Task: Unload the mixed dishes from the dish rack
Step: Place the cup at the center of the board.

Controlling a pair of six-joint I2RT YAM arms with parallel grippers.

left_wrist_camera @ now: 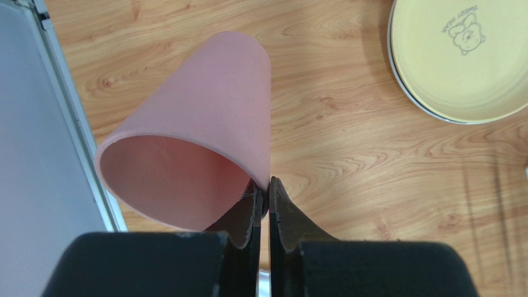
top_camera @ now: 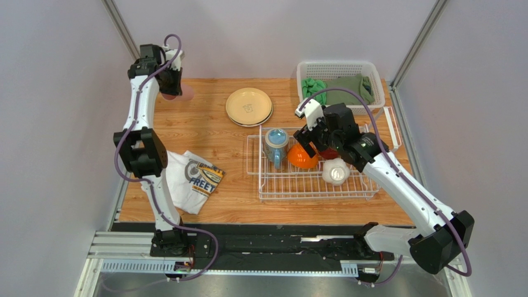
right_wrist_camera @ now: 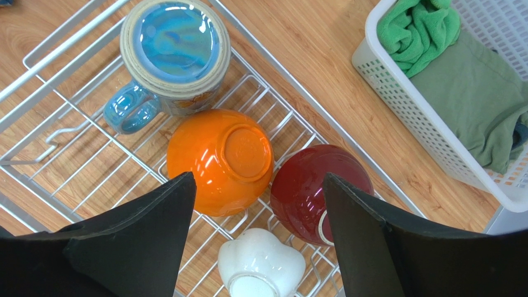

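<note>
The white wire dish rack (top_camera: 347, 192) sits right of centre on the table. In it are a light-blue mug (right_wrist_camera: 170, 49), an upturned orange bowl (right_wrist_camera: 217, 158), a dark red bowl (right_wrist_camera: 310, 189) and a small white bowl (right_wrist_camera: 260, 263). My right gripper (right_wrist_camera: 257, 185) hovers open above the bowls, its fingers either side of the gap between orange and red. At the table's far left my left gripper (left_wrist_camera: 265, 192) is shut on the rim of the pink cup (left_wrist_camera: 198, 142), which tilts over the wood. The tan plates (top_camera: 249, 106) lie stacked on the table.
A white perforated basket (top_camera: 372, 71) with green cloths (top_camera: 347, 90) stands at the back right, just behind the rack. A printed white T-shirt (top_camera: 195, 179) lies at the front left. A metal frame post (left_wrist_camera: 62, 99) runs close beside the pink cup.
</note>
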